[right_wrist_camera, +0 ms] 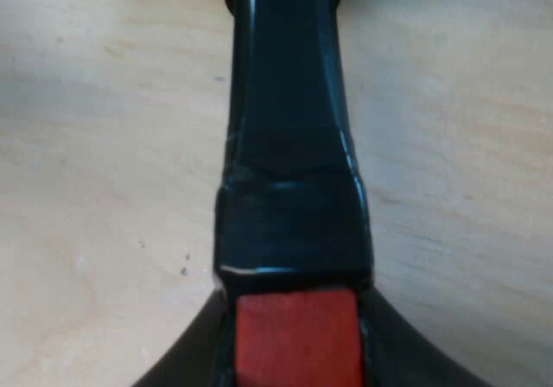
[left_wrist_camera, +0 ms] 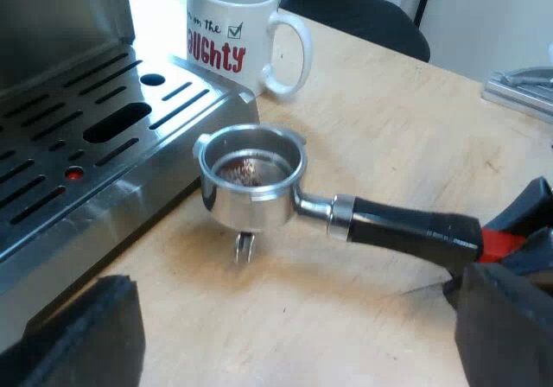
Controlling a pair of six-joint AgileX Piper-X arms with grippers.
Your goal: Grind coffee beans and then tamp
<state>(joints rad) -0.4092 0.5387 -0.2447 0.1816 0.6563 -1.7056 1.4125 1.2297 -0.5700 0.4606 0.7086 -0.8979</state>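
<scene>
On the table (left_wrist_camera: pixel 389 145), just beside the machine's (left_wrist_camera: pixel 52 24) drip tray (left_wrist_camera: pixel 112 218), the holder (left_wrist_camera: pixel 251 175) stands upright on its spout, basket mouth up. Take the basket as the centre of a dial in the left wrist view. The tray's corner then sits at about eleven o'clock and the mug (left_wrist_camera: pixel 229 28) at twelve. The handle (left_wrist_camera: pixel 406 227) runs out toward four o'clock, held level above the wood.

The basket's inside looks dark with a brownish glint; I cannot tell whether that is coffee. The mug is white with red lettering. It stands on the table close to the tray's far corner, its ear turned to three o'clock.

My left gripper (left_wrist_camera: pixel 294 305) is spread wide and holds nothing. One finger (left_wrist_camera: pixel 78 335) is near the tray's front wall. The other (left_wrist_camera: pixel 505 326) is close by the handle's red end (left_wrist_camera: pixel 501 244), and I cannot tell whether they touch.

My right gripper (right_wrist_camera: pixel 294 357) has closed on that red end. In its own view its dark fingers (right_wrist_camera: pixel 177 365) press in from seven and five o'clock, and the black handle stretches away from it toward twelve over bare wood.
</scene>
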